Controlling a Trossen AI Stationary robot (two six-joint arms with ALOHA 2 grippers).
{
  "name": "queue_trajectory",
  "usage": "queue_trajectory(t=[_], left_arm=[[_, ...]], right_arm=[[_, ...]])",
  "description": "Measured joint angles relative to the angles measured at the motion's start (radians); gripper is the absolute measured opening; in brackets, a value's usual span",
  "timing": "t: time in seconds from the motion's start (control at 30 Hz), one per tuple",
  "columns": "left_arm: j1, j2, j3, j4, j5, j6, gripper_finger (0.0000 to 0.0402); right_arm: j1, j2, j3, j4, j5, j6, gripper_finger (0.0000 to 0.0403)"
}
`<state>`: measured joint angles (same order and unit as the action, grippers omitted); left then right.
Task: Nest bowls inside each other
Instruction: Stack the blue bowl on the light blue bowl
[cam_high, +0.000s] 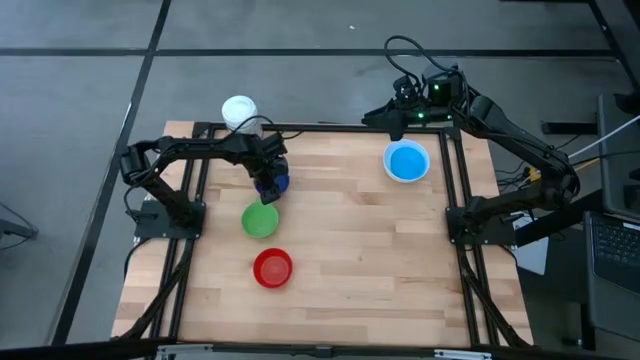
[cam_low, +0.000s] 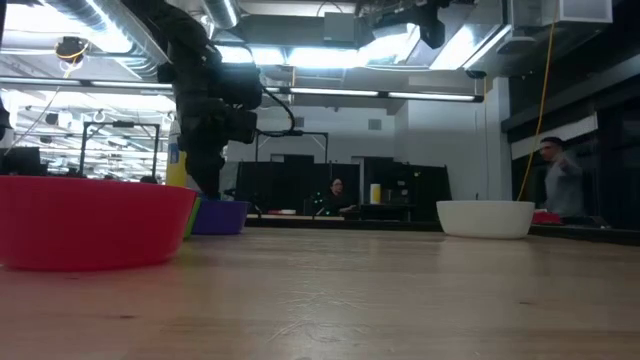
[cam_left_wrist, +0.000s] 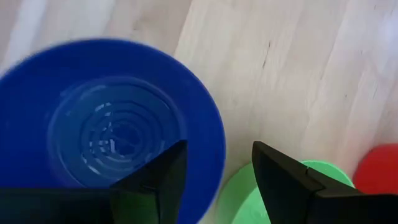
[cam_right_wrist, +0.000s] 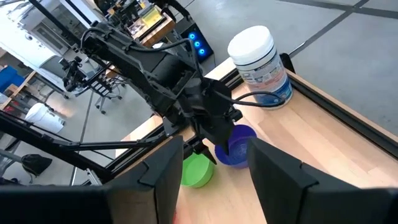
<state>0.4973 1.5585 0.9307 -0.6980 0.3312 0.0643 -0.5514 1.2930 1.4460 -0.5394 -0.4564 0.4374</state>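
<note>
The dark blue bowl stands on the table at the far left. My left gripper hangs open over its rim, pointing steeply down, one finger above the inside and one outside; I cannot tell whether they touch it. A green bowl and a red bowl stand nearer the front. The teal bowl sits inside the white bowl at the far right. My right gripper waits open, raised above the far right corner.
A white-lidded container with a blue label stands at the far left edge, just behind the left arm. Black frame rails run along the table's sides. Bare wood lies in the middle and the near right.
</note>
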Motion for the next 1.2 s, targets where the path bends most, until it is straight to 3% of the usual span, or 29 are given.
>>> queue_trajectory(t=[0.33, 0.47, 0.77, 0.83, 0.97, 1.1, 1.2], left_arm=[[-0.026, 0.0, -0.046, 0.079, -0.024, -0.043, 0.0176], [-0.026, 0.007, -0.045, 0.106, -0.026, -0.035, 0.0155], [-0.038, 0.15, -0.04, 0.126, 0.008, -0.025, 0.0132], [-0.041, 0.151, -0.037, 0.131, 0.008, -0.021, 0.0113], [-0.043, 0.106, -0.005, 0.136, -0.034, 0.003, 0.0022], [-0.015, 0.037, 0.037, 0.142, -0.025, -0.021, 0.0005], [-0.01, -0.029, 0.096, 0.145, -0.015, -0.036, 0.0004]], right_arm=[[0.0, 0.0, 0.0, 0.004, 0.002, 0.001, 0.0178], [0.0, 0.0, 0.0, 0.019, 0.003, 0.014, 0.0173], [0.0, 0.0, 0.0, 0.028, 0.002, 0.031, 0.0162], [0.0, 0.0, 0.0, 0.027, 0.0, 0.031, 0.0162], [0.0, 0.0, 0.0, 0.03, 0.004, 0.038, 0.0151], [0.0, 0.0, 0.0, 0.03, 0.026, 0.02, 0.0107], [0.0, 0.0, 0.0, 0.03, -0.027, -0.022, 0.0073]])
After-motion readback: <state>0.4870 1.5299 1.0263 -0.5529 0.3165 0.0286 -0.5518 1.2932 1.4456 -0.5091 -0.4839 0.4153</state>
